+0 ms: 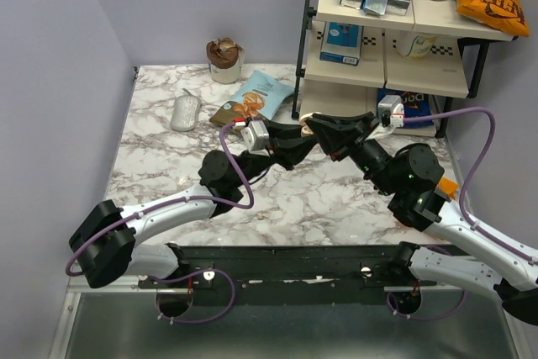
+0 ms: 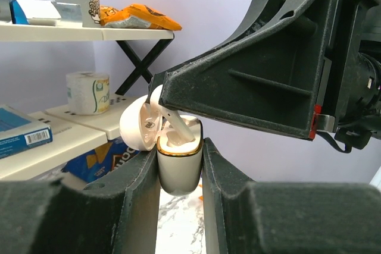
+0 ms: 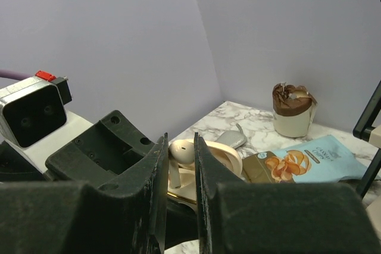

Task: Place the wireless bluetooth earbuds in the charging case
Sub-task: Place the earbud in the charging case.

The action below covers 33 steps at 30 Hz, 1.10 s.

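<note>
My left gripper (image 2: 178,154) is shut on the white charging case (image 2: 178,171), holding it upright above the table. The case's lid (image 2: 136,126) is swung open to the left. My right gripper (image 3: 180,146) is shut on one whitish earbud (image 3: 183,149). It holds the earbud right over the case's gold-rimmed opening (image 3: 186,187), with the stem (image 2: 180,127) slanting down into it. Whether another earbud sits inside the case I cannot tell. In the top view the left gripper (image 1: 296,142) and the right gripper (image 1: 324,129) meet tip to tip in front of the shelf.
A grey oval object (image 1: 186,112), a blue snack bag (image 1: 256,97) and a cup with a brown wrapper (image 1: 224,60) lie at the back of the marble table (image 1: 319,199). A shelf rack (image 1: 387,65) with boxes and a chip bag stands at the back right.
</note>
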Tool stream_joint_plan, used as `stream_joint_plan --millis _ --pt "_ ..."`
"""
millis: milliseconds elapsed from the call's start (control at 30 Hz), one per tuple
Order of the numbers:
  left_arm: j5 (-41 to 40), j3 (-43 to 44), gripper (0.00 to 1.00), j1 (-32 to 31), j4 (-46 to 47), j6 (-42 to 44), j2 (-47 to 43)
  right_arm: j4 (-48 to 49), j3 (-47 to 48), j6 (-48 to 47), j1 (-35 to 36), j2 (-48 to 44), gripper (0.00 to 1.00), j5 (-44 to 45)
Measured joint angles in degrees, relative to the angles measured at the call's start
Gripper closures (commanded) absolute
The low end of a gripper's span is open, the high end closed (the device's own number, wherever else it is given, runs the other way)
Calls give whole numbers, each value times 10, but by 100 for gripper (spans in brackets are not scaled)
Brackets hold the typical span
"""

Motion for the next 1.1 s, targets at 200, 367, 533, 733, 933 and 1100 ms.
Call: stream_joint_plan --millis 200,367,533,733,933,1100 --pt "2 0 100 0 -6 3 0 -2 -8 -1 0 -9 99 2" --pt "4 0 100 -1 -12 3 0 -3 -19 0 2 -20 99 9" --pt "4 0 100 -2 -24 5 -2 -3 -31 0 2 -30 99 15" --pt "3 0 100 -2 -30 7 -7 -3 -36 0 3 -38 99 20" --pt "3 0 100 -2 -31 7 -10 -3 -41 0 3 -49 99 23" --pt "3 0 100 -2 -31 7 -10 -3 -44 0 3 -53 99 24"
